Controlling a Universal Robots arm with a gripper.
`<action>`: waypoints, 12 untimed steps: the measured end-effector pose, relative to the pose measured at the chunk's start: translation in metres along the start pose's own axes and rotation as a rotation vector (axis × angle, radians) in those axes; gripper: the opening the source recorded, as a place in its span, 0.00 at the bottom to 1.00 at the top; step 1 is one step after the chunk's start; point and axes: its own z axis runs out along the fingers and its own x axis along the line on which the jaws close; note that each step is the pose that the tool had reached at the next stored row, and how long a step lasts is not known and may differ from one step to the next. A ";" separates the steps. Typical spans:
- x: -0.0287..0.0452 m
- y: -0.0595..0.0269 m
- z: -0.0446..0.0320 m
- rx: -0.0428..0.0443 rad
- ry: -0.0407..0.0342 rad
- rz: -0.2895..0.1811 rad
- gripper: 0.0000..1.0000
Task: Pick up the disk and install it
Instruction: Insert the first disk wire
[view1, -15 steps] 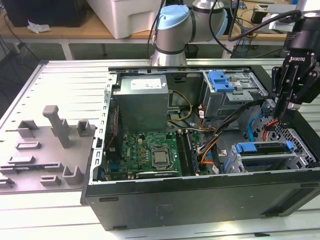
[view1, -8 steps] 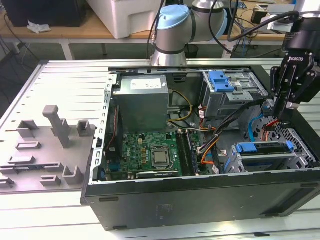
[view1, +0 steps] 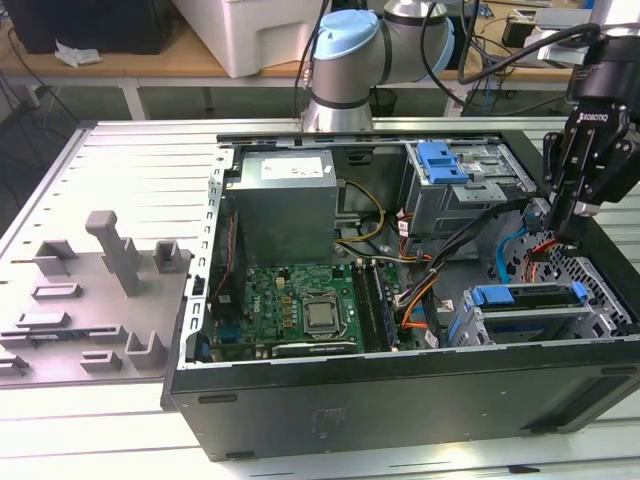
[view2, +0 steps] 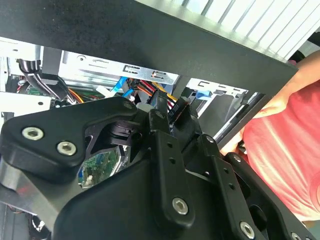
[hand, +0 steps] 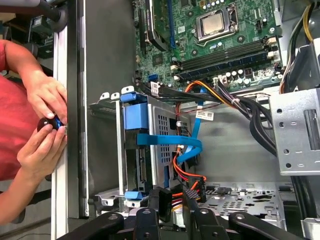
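Note:
The disk, silver with a blue plastic frame, sits in the drive cage at the case's near corner on the exterior view's right. In the first wrist view the disk lies in that cage with a blue cable looped across it. My gripper hangs just behind the cage, above red, orange and yellow wires. The gripper has its fingers close together at that wire bundle. I cannot tell whether they pinch a wire. In the second wrist view the gripper points into the case toward the same wires.
The open computer case holds a motherboard, a grey power supply box and an upper drive bay with a blue tab. A person's hands hold a small black object outside the case. A grey fixture lies on the exterior view's left.

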 end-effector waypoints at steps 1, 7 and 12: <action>-0.0001 0.0000 0.0002 -0.0001 -0.0001 0.000 0.32; -0.0003 -0.0001 0.0006 0.0002 0.0042 0.001 0.32; -0.0004 -0.0001 0.0008 0.0005 0.0098 0.002 0.32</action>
